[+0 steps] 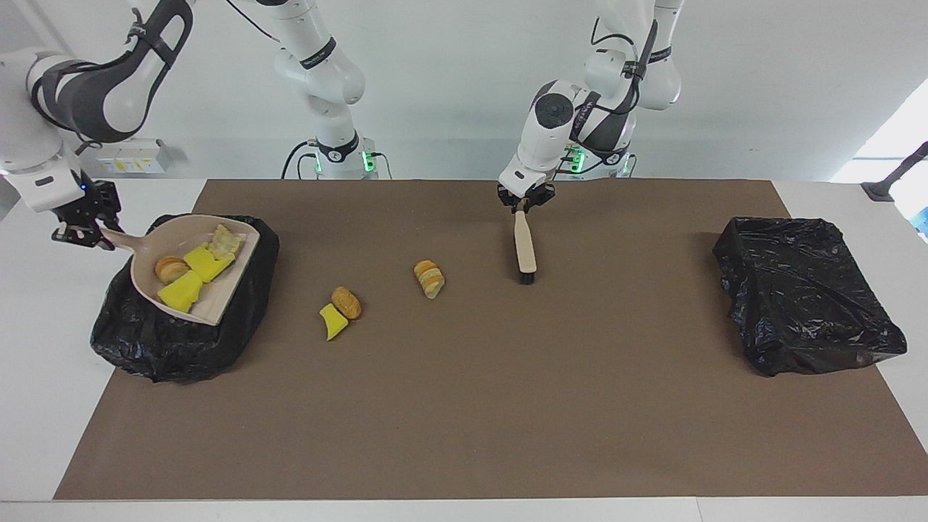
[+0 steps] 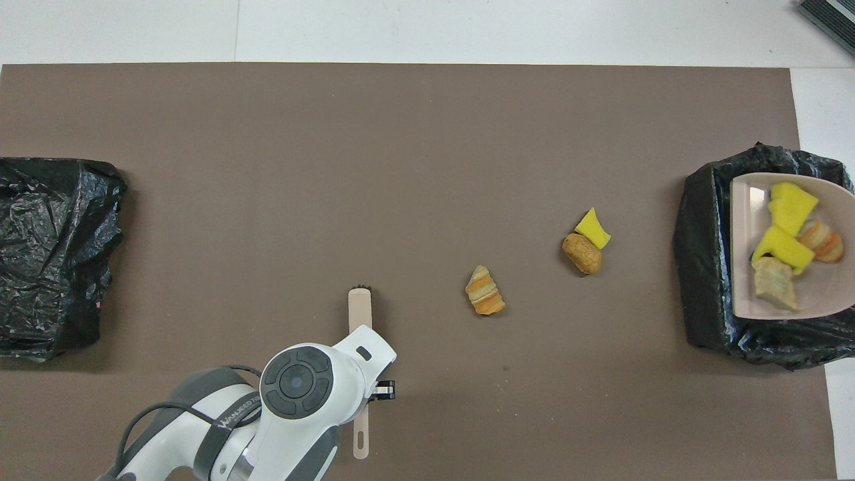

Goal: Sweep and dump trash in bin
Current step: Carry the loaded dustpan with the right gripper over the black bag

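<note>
Over the black-lined bin at the right arm's end, beige plastic dustpan bearing four trash chunks; on the brown mat, three more chunks between that bin and the beige black-bristled brush.

A high camera across the counter faces both robots, taking in the whole brown mat from a distance. A second camera, above the robots' own end, looks steeply down and forward. Both views share the mat, its two black bins and the scattered trash, half a turn apart
</note>
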### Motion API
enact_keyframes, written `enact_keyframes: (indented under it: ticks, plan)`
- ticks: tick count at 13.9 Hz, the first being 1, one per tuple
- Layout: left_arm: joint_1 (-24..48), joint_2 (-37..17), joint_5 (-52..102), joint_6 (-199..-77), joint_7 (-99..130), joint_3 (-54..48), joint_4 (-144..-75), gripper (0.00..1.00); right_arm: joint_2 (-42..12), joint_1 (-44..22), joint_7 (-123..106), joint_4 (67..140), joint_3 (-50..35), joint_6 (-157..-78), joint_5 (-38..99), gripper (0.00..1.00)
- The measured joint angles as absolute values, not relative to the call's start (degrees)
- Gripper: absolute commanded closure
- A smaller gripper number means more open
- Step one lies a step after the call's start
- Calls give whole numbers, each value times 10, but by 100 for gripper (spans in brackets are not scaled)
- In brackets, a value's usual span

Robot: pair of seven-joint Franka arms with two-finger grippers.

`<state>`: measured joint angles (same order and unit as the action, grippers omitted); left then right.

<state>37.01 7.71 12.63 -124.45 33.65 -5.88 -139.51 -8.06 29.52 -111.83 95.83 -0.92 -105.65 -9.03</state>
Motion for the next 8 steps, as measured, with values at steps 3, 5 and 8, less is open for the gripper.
enact_keyframes:
  ticks: [3,5,8]
  plan:
    - [355,78,126,-1215,336,-52,-1372,0,-61,296,-1136,959,-6,-1054,-148,100]
    - [325,83,125,-1193,328,-48,-1338,0,-55,293,-1111,966,-10,-1054,-213,100]
    - [272,100,118,-1150,301,-44,-1279,0,-42,273,-1010,1004,-12,-1069,-294,100]
